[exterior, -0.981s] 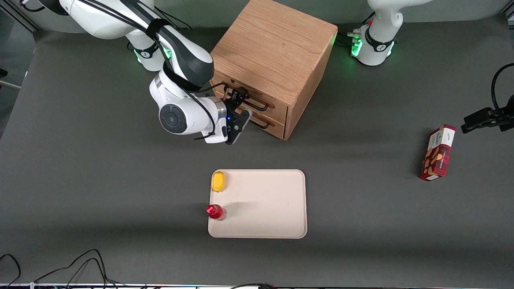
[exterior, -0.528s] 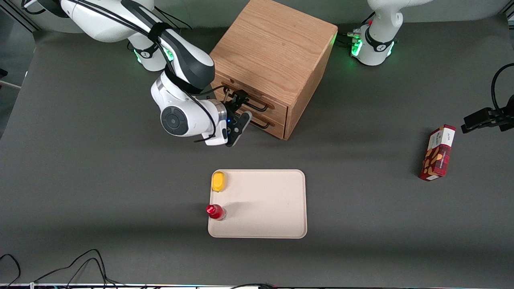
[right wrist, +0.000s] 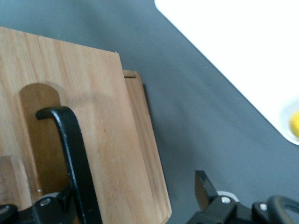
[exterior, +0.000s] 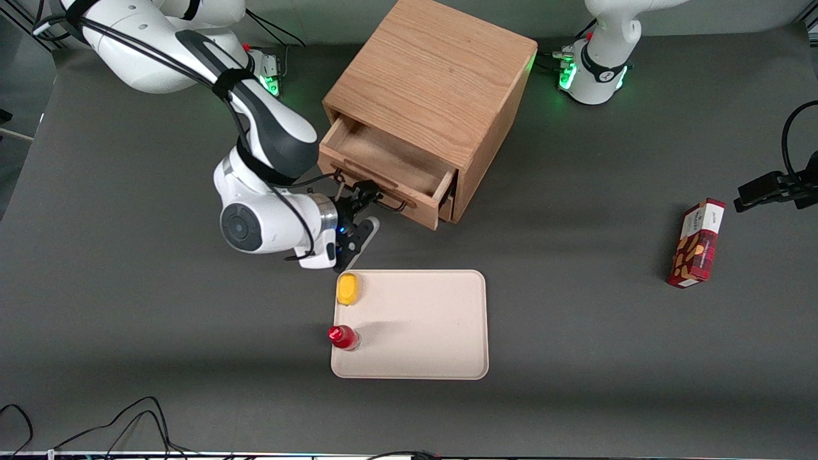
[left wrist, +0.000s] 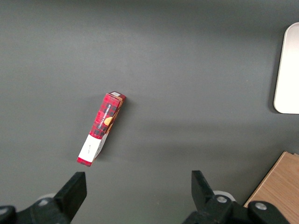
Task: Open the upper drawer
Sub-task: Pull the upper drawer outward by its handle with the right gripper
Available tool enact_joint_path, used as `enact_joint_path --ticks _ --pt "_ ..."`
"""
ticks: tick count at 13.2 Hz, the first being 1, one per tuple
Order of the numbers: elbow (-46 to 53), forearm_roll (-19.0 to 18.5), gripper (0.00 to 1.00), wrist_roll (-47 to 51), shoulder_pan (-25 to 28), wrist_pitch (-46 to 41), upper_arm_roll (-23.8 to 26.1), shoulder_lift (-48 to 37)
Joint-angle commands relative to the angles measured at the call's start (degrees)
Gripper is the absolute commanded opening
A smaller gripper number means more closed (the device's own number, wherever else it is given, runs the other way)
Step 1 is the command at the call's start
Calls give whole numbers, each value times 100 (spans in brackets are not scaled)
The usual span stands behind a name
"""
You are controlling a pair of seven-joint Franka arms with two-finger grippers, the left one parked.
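Note:
The wooden cabinet point(exterior: 434, 70) stands at the back of the table. Its upper drawer point(exterior: 390, 160), light oak, is pulled out and shows a bare inside. My right gripper point(exterior: 372, 206) is in front of the drawer face, open, with one finger hooked inside the long black wire handle point(exterior: 391, 203) and the other nearer the front camera. In the right wrist view the handle point(right wrist: 74, 149) runs along the drawer front point(right wrist: 98, 116), close against one finger of the gripper point(right wrist: 135, 191). The fingers are wide apart and not clamped on the handle.
A beige tray point(exterior: 434, 319) lies just in front of the gripper, nearer the camera, with a yellow object point(exterior: 347, 289) and a red-capped bottle point(exterior: 343, 337) on its edge. The tray's corner point(right wrist: 233, 46) shows in the wrist view. A red box point(exterior: 696, 243) lies toward the parked arm's end.
The upper drawer has slid out of the cabinet toward the front camera. My gripper moved with it, toward the tray, its finger still hooked in the handle.

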Motion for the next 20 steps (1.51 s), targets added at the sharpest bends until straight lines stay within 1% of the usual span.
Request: enact_joint_path --ticks 1,2,4,7,13,16,20 --pt "669 -157 100 82 60 -399 -130 360" --pt "784 -157 100 82 69 -488 -218 405" --pt "872 -314 100 47 60 -541 -254 475" --pt "1302 -332 100 -5 60 -857 -376 659" --pt "1645 -341 100 -330 60 -980 -649 835" --pt "2058 -350 100 -401 60 -1262 -667 1037" --pt "2542 -324 100 -664 77 -1254 -640 1310"
